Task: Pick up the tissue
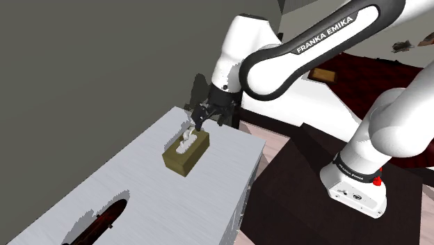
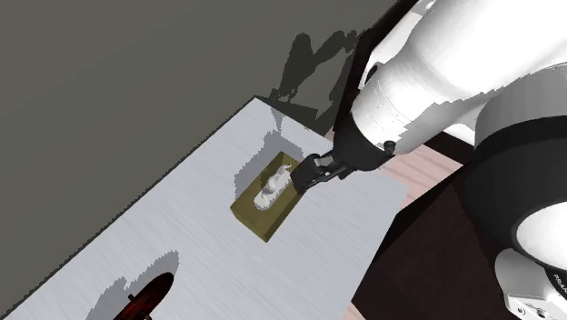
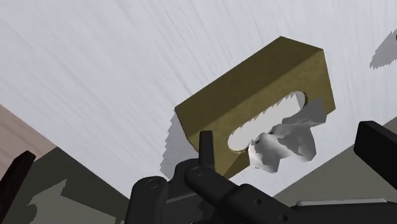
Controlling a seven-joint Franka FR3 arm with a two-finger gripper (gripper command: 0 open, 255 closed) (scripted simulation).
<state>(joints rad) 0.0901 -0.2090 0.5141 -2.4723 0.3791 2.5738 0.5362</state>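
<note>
Gripper: hanging tilted just above the tissue, black fingers standing wide apart and clasping nothing. In the wrist view, bracketing the white tuft on either side while touching neither it nor the tissue box.

Tissue: poking up, crumpled and white, out of the long slot in the top of the olive-brown box. Tissue box: lying flat on the pale grey table, toward the far end of it in the shoulder view and toward the edge nearest the arm. Sitting well apart from a dark red object at the table's near end.

Step in hand, as judged: finishing the approach, that is, lining up over the tuft ahead of any grasp. Picking up not yet begun, with nothing being squeezed.

Next move, as judged: lowering a little further along the line of the fingers, keeping the tuft centred in the gap and stopping short of the box top. Then bringing the fingers together gently on the tissue alone and lifting straight up. Calling for care on two counts: pinching high enough to avoid catching the slot's rim, and pulling slowly enough to avoid dragging the light box upward with the sheet.
</note>
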